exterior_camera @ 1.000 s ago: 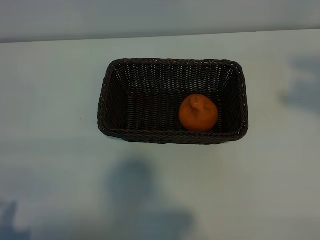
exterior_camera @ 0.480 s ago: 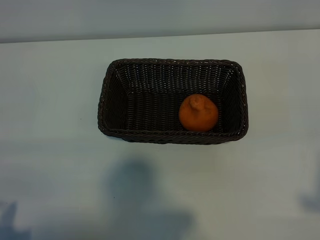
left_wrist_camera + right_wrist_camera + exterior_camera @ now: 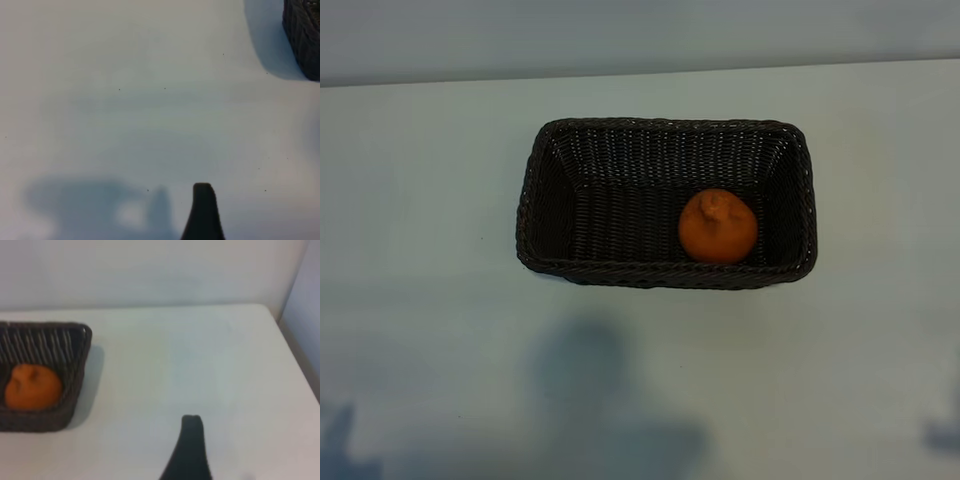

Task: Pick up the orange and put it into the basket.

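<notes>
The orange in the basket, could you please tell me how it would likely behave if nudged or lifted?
The orange is roundish, so a nudge would probably roll it, though the basket walls beside it should stop it quickly. Its matte skin suggests a fairly secure grip. The raised knob on top may make it wobble rather than roll evenly.

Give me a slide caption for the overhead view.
Orange resting in the right end of the dark wicker basket on a pale table.
</notes>
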You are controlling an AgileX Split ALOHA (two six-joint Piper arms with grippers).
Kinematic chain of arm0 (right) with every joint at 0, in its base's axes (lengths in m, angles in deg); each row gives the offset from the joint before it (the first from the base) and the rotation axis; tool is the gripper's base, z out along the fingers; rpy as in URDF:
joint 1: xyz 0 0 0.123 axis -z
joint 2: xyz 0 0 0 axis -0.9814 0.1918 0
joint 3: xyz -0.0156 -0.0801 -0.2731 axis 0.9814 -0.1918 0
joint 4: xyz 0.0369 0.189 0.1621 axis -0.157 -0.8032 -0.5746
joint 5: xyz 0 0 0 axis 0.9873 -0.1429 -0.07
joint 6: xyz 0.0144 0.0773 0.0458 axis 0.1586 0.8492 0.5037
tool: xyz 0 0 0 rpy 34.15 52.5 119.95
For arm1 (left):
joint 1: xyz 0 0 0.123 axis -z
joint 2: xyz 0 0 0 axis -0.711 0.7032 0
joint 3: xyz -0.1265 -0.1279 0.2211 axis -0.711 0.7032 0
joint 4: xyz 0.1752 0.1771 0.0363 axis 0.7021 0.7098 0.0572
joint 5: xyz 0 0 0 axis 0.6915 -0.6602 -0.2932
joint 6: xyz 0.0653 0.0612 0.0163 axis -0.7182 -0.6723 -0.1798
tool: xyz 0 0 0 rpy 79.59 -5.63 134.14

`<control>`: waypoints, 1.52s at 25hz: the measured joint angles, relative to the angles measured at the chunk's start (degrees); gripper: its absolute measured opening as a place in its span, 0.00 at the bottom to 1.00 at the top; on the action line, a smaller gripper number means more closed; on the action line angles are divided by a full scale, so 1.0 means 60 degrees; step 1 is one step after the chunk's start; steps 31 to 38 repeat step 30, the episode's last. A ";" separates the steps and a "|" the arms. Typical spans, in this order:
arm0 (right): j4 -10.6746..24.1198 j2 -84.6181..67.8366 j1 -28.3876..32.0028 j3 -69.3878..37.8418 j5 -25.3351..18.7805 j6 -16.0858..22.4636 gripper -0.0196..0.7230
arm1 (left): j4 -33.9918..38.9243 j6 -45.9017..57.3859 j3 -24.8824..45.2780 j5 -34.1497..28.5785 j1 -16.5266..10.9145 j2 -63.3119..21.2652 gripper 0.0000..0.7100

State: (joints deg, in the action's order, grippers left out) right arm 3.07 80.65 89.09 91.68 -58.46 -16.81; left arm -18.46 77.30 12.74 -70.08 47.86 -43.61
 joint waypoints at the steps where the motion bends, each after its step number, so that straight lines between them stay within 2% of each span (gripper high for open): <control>1: 0.0020 0.0000 0.0000 -0.0123 0.0026 -0.0030 0.83 | 0.0000 0.0000 0.0000 0.0000 0.0000 0.0000 0.79; 14: 0.0097 0.0009 0.0000 -0.2092 0.0396 -0.0360 0.83 | 0.0000 0.0022 0.0000 0.0000 0.0000 0.0000 0.79; 38: 0.0089 0.0009 -0.0260 -0.2105 0.0388 -0.0400 0.80 | 0.0000 0.0022 0.0000 0.0000 0.0000 0.0000 0.79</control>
